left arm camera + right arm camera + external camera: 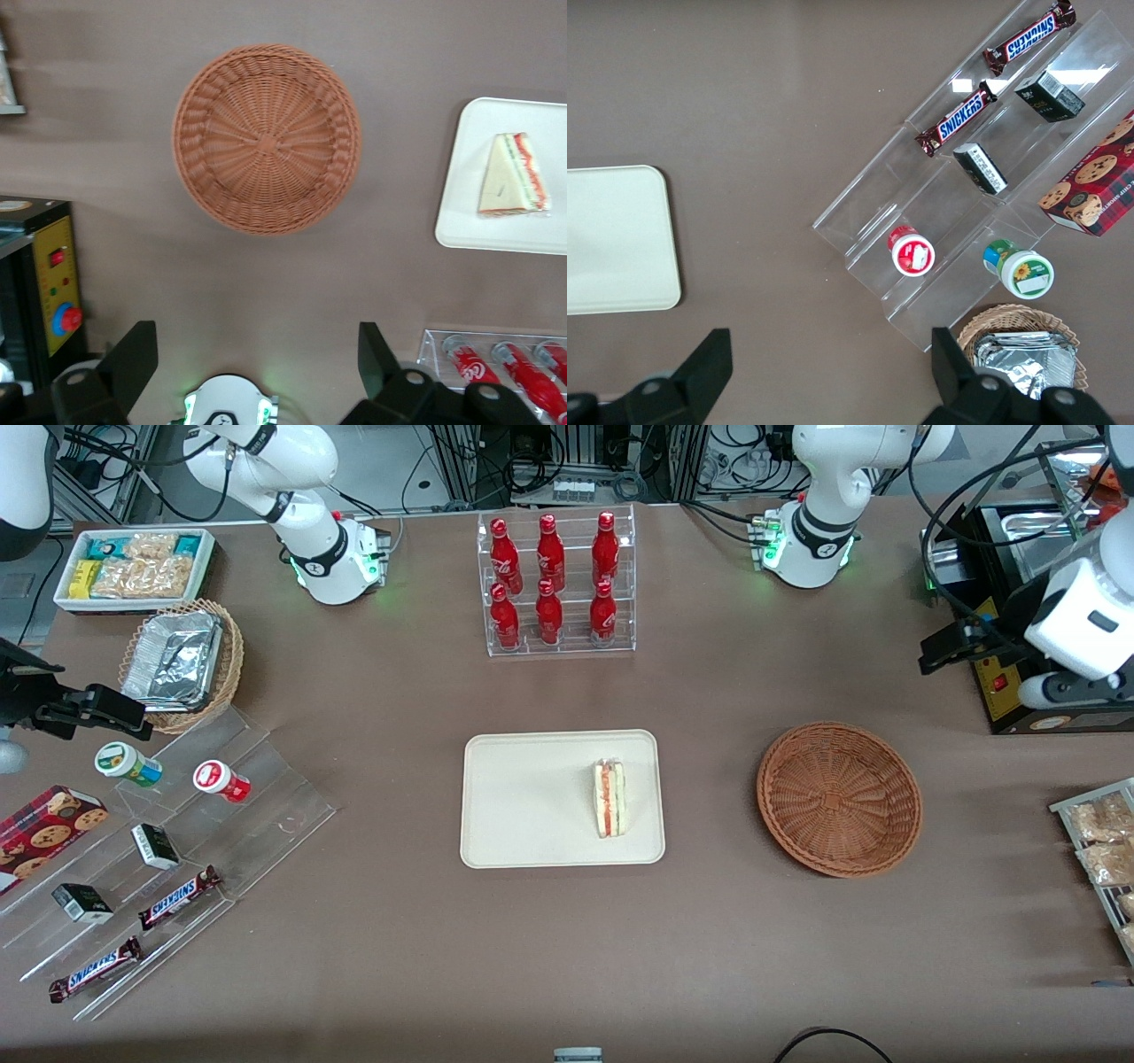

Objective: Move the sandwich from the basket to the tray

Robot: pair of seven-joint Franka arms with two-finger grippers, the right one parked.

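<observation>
The sandwich (609, 798) lies on the cream-white tray (532, 797), near the tray's edge that faces the basket. It is a tan wedge with a red, white and green filling, also seen in the left wrist view (512, 177) on the tray (469, 217). The reddish-brown wicker basket (838, 798) (266, 139) stands empty beside the tray, toward the working arm's end. My left gripper (941, 652) (255, 354) is open and empty. It is raised above the table, farther from the front camera than the basket, close to the black machine.
A clear rack of red bottles (560, 584) (505, 363) stands farther from the front camera than the tray. A black machine (1019, 602) (44, 274) and a rack of snack packets (1103, 850) are at the working arm's end. Acrylic steps with candy (177, 850) lie toward the parked arm's end.
</observation>
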